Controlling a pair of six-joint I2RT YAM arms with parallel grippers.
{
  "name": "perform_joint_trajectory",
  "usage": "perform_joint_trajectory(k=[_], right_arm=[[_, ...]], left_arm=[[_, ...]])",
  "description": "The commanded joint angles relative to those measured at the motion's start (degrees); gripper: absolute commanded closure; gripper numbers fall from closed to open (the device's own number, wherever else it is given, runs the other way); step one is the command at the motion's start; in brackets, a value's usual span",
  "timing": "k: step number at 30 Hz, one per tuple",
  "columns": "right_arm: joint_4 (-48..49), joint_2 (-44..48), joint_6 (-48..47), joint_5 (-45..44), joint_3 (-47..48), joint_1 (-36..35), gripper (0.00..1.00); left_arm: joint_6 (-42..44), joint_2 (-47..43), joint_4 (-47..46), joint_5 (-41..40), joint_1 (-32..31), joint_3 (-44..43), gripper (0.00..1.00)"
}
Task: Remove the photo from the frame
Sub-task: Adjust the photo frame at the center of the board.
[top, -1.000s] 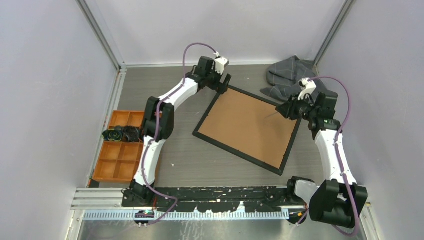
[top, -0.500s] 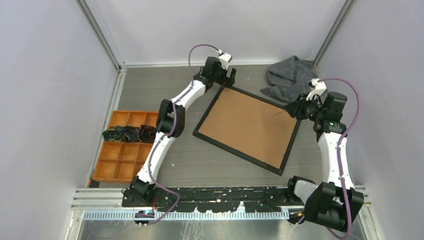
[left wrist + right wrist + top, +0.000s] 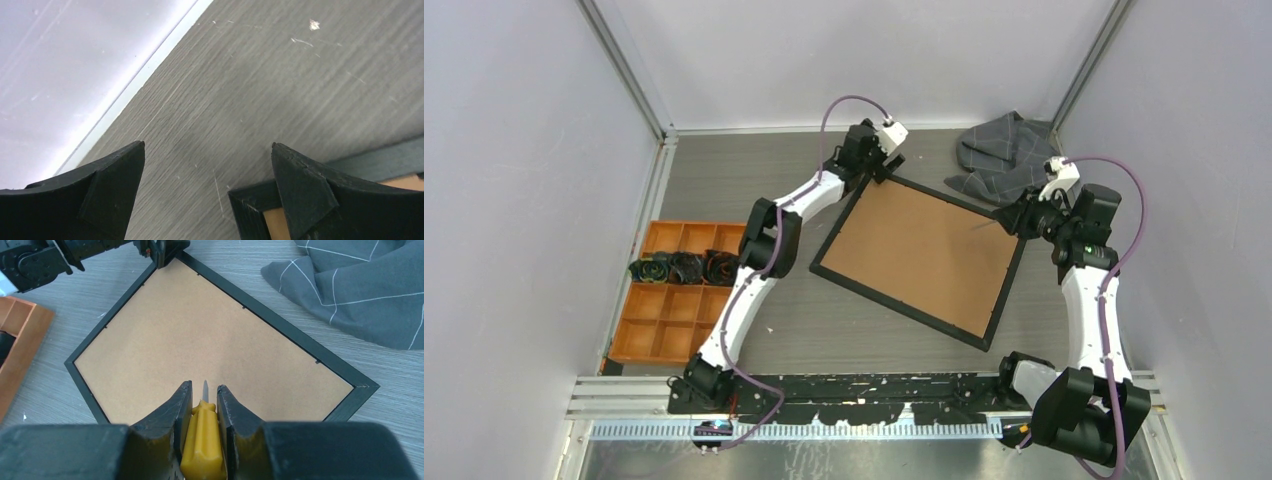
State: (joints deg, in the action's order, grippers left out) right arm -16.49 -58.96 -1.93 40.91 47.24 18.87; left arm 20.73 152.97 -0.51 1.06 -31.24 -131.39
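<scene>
I see the frame [image 3: 919, 255] lying flat and back-up on the tabletop [image 3: 754, 180], turned on a slant, with its brown board [image 3: 200, 335] facing me inside the thin black border. Its far corner sits right at the left fingers [image 3: 886, 172]. From the left wrist camera, those fingers are spread wide with nothing between them. One is over bare tabletop, and the other is over the frame's black edge beside that corner. I cannot tell whether it touches the edge.

The frame's right-hand corner lies just below the right fingers [image 3: 1016, 218]. They are clamped tight on the yellow handle of a screwdriver [image 3: 202, 440]. Its thin metal tip pokes out past them over the brown board, close to the edge nearest that wrist. I cannot tell whether the tip touches the board.

A grey cloth [image 3: 1004, 155] is bunched on the tabletop just beyond the frame's far right side.
</scene>
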Motion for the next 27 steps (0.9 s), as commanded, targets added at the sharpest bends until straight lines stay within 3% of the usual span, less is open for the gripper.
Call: perform_joint_trajectory(k=[1, 6, 9, 17, 20, 24, 27], right_arm=[[2.46, 1.18, 0.89, 1.58, 0.33, 0.29, 0.99], [2.86, 1.85, 1.53, 2.19, 0.14, 0.29, 0.99], [3.10, 2.46, 1.89, 2.40, 0.13, 0.29, 0.99], [4.73, 2.45, 4.75, 5.16, -0.42, 0.29, 0.99], [6.28, 1.41, 7.63, 6.83, -0.63, 0.29, 0.99], [10.59, 0.06, 13.66, 10.79, -0.62, 0.16, 0.99], [16.17, -1.87, 20.57, 17.01, -0.14, -0.67, 0.99]], left_arm=[[12.71, -6.06, 6.49, 1.32, -0.66, 9.57, 0.00], [17.37, -14.18, 6.70, 4.58, -0.25, 24.30, 0.04], [18.17, -17.52, 9.42, 7.29, 0.04, 28.75, 0.05], [11.59, -22.00, 12.95, 7.63, 1.63, 30.87, 0.09], [5.30, -26.33, 12.52, 8.82, 3.55, 29.81, 0.01], [-1.95, -36.39, 10.06, 17.16, 5.59, 32.96, 0.00], [-3.57, -43.88, 13.31, 30.28, 5.76, 36.71, 0.00]])
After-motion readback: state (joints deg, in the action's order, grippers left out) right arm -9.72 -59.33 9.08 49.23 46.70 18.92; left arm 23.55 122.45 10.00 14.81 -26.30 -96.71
